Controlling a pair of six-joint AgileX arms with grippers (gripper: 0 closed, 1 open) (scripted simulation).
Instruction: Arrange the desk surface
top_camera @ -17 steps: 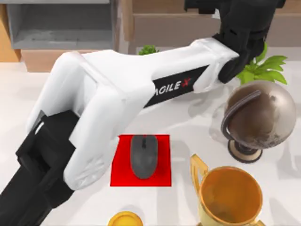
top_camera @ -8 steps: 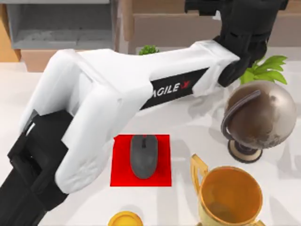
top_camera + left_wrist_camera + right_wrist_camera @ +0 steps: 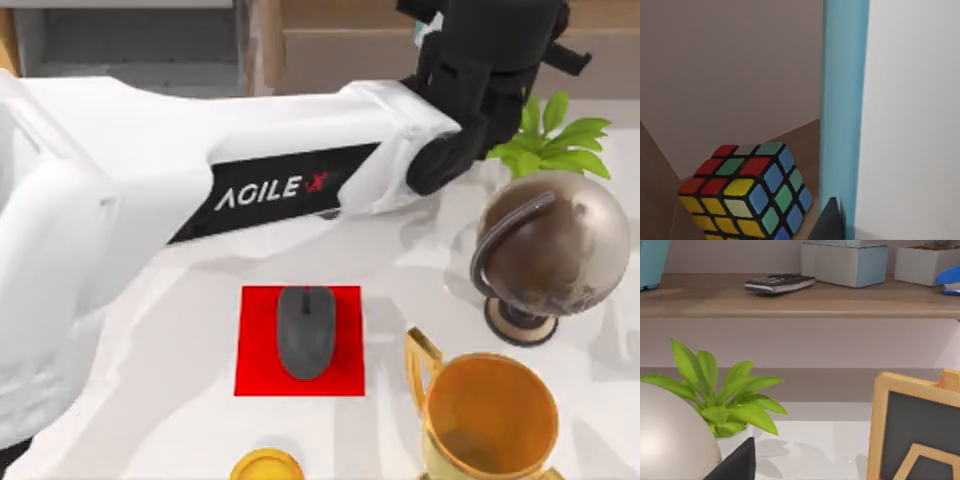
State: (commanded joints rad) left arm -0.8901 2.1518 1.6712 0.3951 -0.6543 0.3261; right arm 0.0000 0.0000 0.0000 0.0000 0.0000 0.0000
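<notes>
White, faintly marbled, the desk surface (image 3: 420,270) spreads under everything in the top view, far broader than any object on it. My left arm (image 3: 200,200) reaches across it from the left side toward the back, its black wrist and left gripper (image 3: 480,40) up against the brown wooden shelf (image 3: 340,50) at the far edge; whether the fingers are spread or closed I cannot tell. From the left wrist view a Rubik's cube (image 3: 747,192) sits close ahead, just beside a tall light-blue upright panel, with one dark fingertip (image 3: 830,222) showing near the cube's corner. On the desk, near the middle, a dark grey mouse (image 3: 307,331) lies on a small red square mat (image 3: 255,370). To the right stands a bronze globe (image 3: 550,245) on its round base, with a green leafy plant (image 3: 550,145) just behind it, and a gold trophy cup (image 3: 490,415) nearer the front edge — a small yellow round object (image 3: 265,467) lies at the front, left of the cup. The right wrist view looks over the plant (image 3: 725,395) toward the shelf, where a remote control (image 3: 780,283) and pale boxes (image 3: 850,262) rest, and a wood-framed dark board (image 3: 915,430) stands close by on the desk — the right gripper's state cannot be told.
</notes>
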